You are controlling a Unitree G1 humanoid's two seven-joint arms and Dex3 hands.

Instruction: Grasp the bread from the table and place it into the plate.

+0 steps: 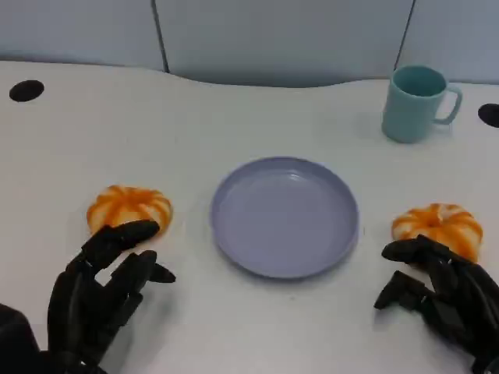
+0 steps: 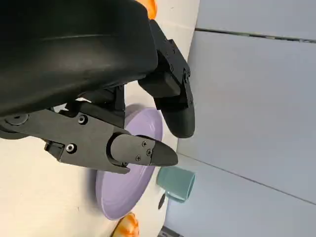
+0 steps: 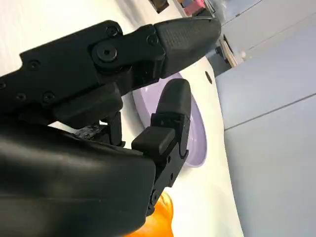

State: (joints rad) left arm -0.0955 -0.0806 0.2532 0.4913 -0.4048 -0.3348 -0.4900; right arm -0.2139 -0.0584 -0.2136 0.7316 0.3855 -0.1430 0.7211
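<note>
Your left hand (image 1: 101, 284) and right hand (image 1: 444, 288) hang spread, holding nothing. Each bread, left (image 1: 129, 207) and right (image 1: 438, 226), lies apart from the plate (image 1: 285, 216) rim, bare table (image 1: 234, 117) between.

Looks like an office or lab desk setup to me. White table (image 1: 257, 327) with black cable grommet holes at 10 o'clock (image 1: 26, 90) and 2 o'clock (image 1: 490, 114), grey-blue partition panels (image 1: 281, 35) running along the 12 o'clock edge, plus a teal mug (image 1: 415, 104) at about 1 o'clock. Not a kitchen.
</note>
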